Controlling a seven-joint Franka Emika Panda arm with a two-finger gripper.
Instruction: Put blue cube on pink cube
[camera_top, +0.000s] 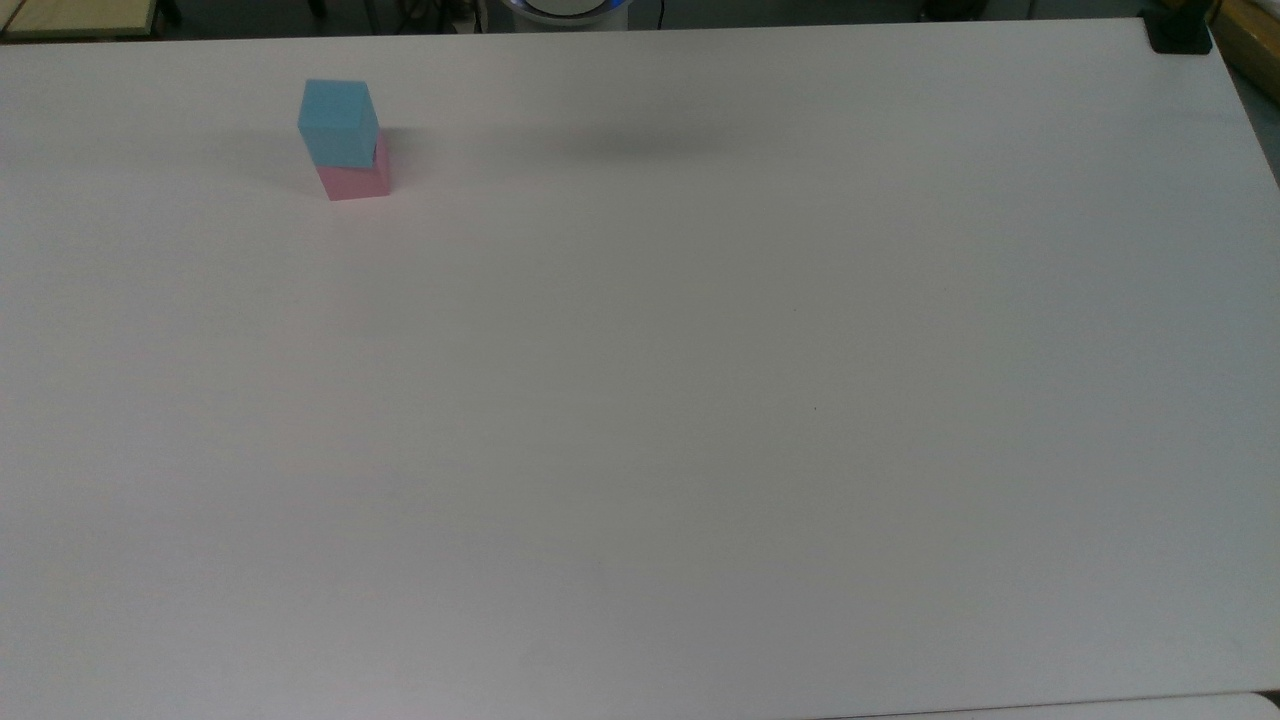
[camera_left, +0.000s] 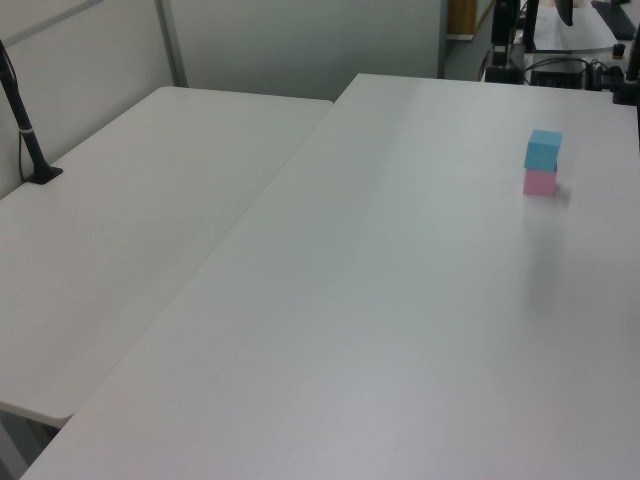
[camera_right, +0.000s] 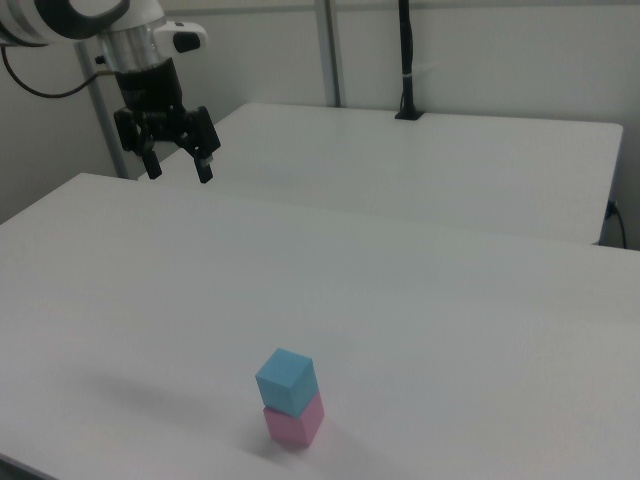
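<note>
The blue cube (camera_top: 338, 122) rests on top of the pink cube (camera_top: 354, 178), turned a little against it, near the top view's upper left. The same stack stands at the left view's right, blue cube (camera_left: 543, 149) over pink cube (camera_left: 540, 182), and low in the right view, blue cube (camera_right: 286, 380) over pink cube (camera_right: 293, 424). My gripper (camera_right: 179, 168) hangs open and empty high above the table at the right view's upper left, far from the stack.
The white table (camera_top: 700, 400) stretches wide around the stack. A second white table (camera_left: 120, 220) adjoins it at the left view's left. A black post (camera_right: 405, 60) stands on the far table in the right view. A black clamp (camera_top: 1180, 35) sits at the top view's upper right corner.
</note>
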